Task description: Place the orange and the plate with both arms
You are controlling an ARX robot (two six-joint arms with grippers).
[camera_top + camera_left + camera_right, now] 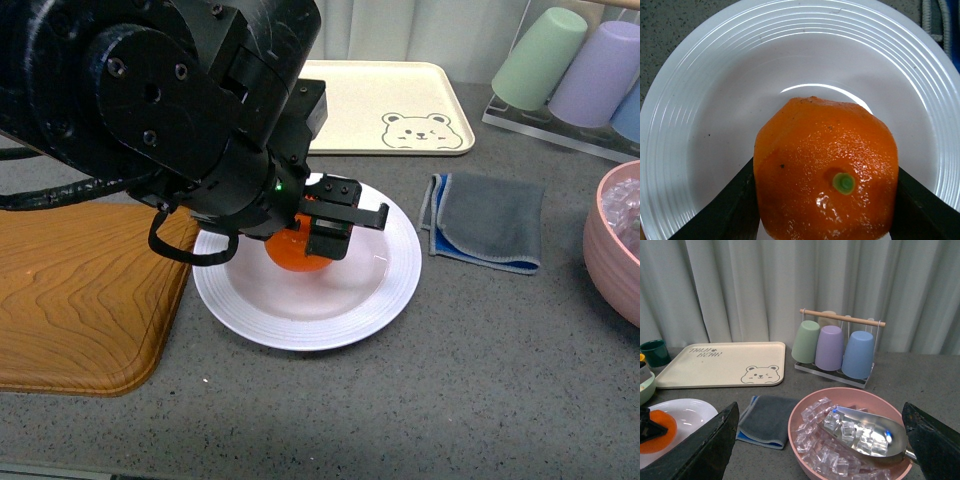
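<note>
The orange (296, 254) is bright, with a small green stem dot, and sits low over the well of the white plate (385, 290), which has a wide ridged rim. My left gripper (325, 232) is shut on the orange, one dark finger on each side of it. In the left wrist view the orange (825, 170) fills the lower middle, with the plate (700, 125) all round it. My right gripper (821, 450) is open and empty, its fingers spread wide above a pink bowl; the orange (657, 429) and plate (690, 412) show at that view's edge.
A wooden board (70, 300) lies left of the plate. A cream bear tray (390, 110) is behind it. A grey cloth (487, 222) lies to the right. A pink bowl (805, 415) holds ice cubes and a metal scoop (870, 432). Pastel cups (832, 347) hang on a rack.
</note>
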